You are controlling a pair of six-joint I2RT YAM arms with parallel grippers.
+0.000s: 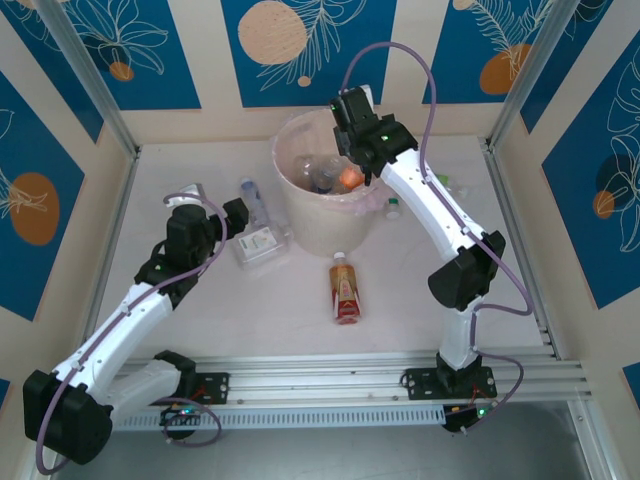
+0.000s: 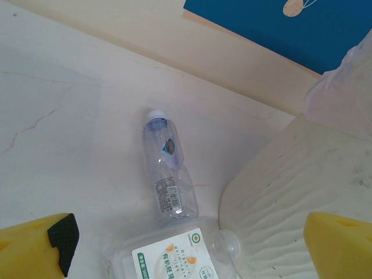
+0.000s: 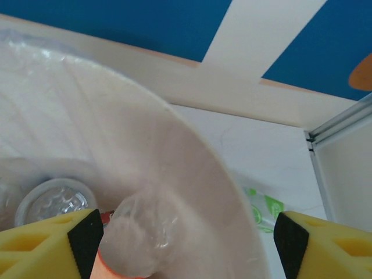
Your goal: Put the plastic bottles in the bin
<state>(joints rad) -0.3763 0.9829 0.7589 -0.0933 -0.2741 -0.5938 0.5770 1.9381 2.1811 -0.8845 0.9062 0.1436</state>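
Several bottles (image 1: 322,172) lay in the bin (image 1: 310,228). Right gripper (image 3: 187,235) hung over it, jaws apart, a bottle (image 3: 139,232) loose between them: drop step, apparently. Left gripper (image 2: 197,244), wide open and empty, hovered above a clear bottle (image 2: 165,174) beside the bin; next, likely descend and close.

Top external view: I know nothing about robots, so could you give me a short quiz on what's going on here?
1. True or false: the red-labelled bottle lies on the table, outside the bin.
2. Fill in: the right gripper hangs over the ___.
3. Pick one: the left gripper is A) open, B) shut on a bottle, C) inside the bin.
Key: 1 true; 2 bin; 3 A.
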